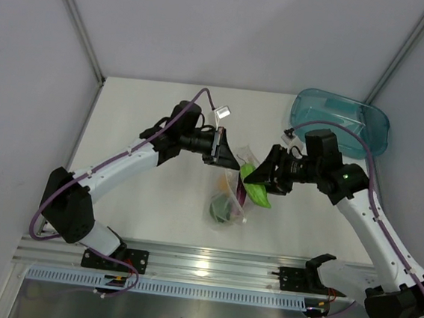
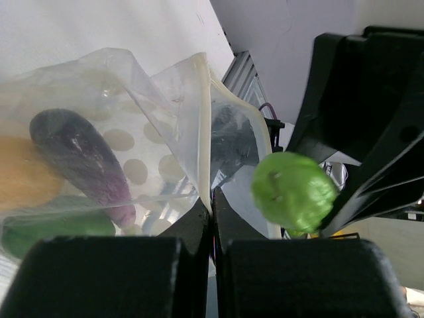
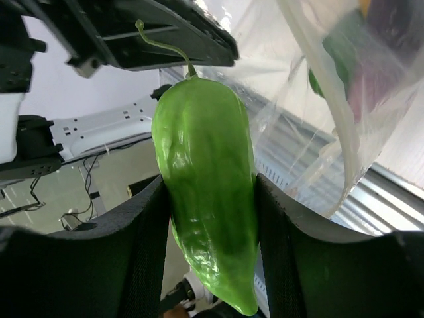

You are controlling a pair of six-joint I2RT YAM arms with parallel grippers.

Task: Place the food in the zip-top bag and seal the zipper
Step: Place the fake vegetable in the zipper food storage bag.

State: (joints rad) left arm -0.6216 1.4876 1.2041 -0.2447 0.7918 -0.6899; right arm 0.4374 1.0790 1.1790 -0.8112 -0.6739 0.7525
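**Last pepper at the mouth: thin pinch, narrow gap**

From above: the left claw point(image 1: 226, 154) holds up the clear crinkly zip-top bag point(image 1: 228, 200), which hangs down toward the white table point(image 1: 148, 198) with food bunched at its bottom. The right claw point(image 1: 261, 177) carries the light-green elongated pepper piece point(image 1: 257, 192) right beside the bag's top edge. The teal translucent tray point(image 1: 343, 123) sits well apart, far right.

Left wrist: the claw is clenched on just one lip of the pale zipper strip point(image 2: 202, 126). The purple eggplant point(image 2: 83, 162), orange-yellow round fruit point(image 2: 20, 179) and dark-green rounded piece point(image 2: 53, 225) are inside the film. The pepper's blunt end looms just outside the mouth. The risk here is that the opening looks narrow, so a push could hit the rim, drag the film out of that pinch and drop the bag.

Right wrist: the claw is grasping the pepper at mid-body, with much of its length sticking out past the fingers. The risk is that it snags the lip, pivots in the grip and lands beside the bag when let go
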